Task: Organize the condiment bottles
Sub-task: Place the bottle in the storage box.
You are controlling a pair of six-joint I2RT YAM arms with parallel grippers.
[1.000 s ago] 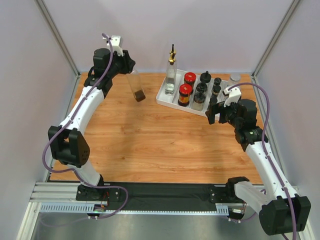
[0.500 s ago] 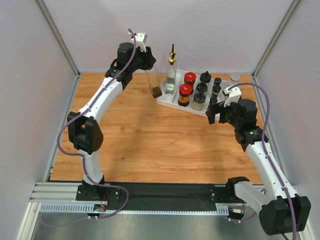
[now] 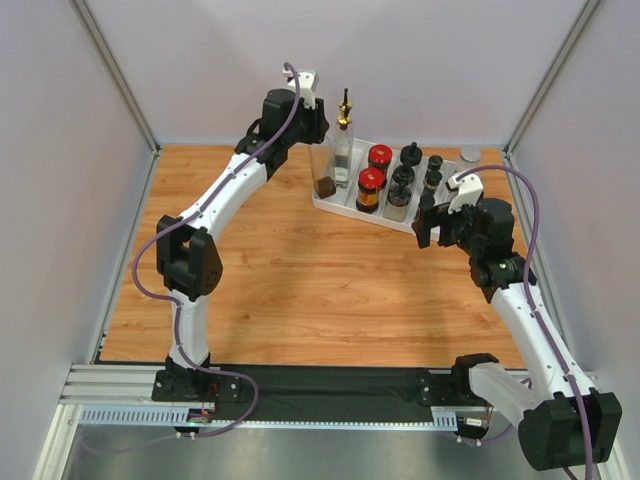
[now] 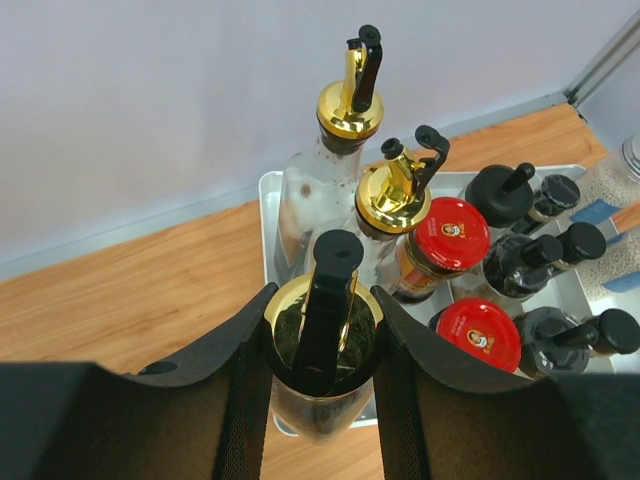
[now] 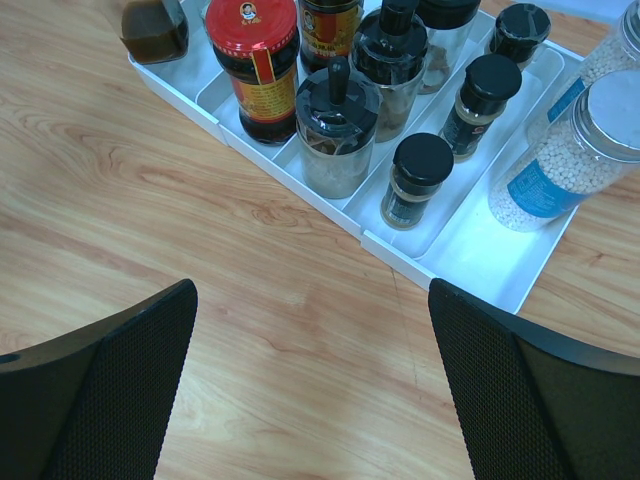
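My left gripper (image 3: 316, 128) (image 4: 320, 335) is shut on the gold collar of a tall clear pourer bottle (image 3: 322, 172) (image 4: 325, 300) holding a little dark liquid. The bottle hangs upright at the left end of the white tray (image 3: 334, 205) (image 4: 268, 190). Whether its base touches the tray I cannot tell. In the tray stand two more pourer bottles (image 4: 345, 110) (image 4: 393, 195), red-lidded jars (image 4: 452, 232) (image 5: 252, 50), black-capped jars (image 5: 420, 175) and bead-filled shakers (image 5: 570, 150). My right gripper (image 3: 432, 222) (image 5: 312, 290) is open over bare wood just in front of the tray.
The tray (image 5: 400, 255) sits at the back right of the wooden table (image 3: 300, 280). Grey walls close in the back and both sides. The tray's right compartment has white floor showing in front of the shakers.
My left arm has swung right with the pourer bottle, from over the back-left table to the tray's left end. The right arm has not moved.
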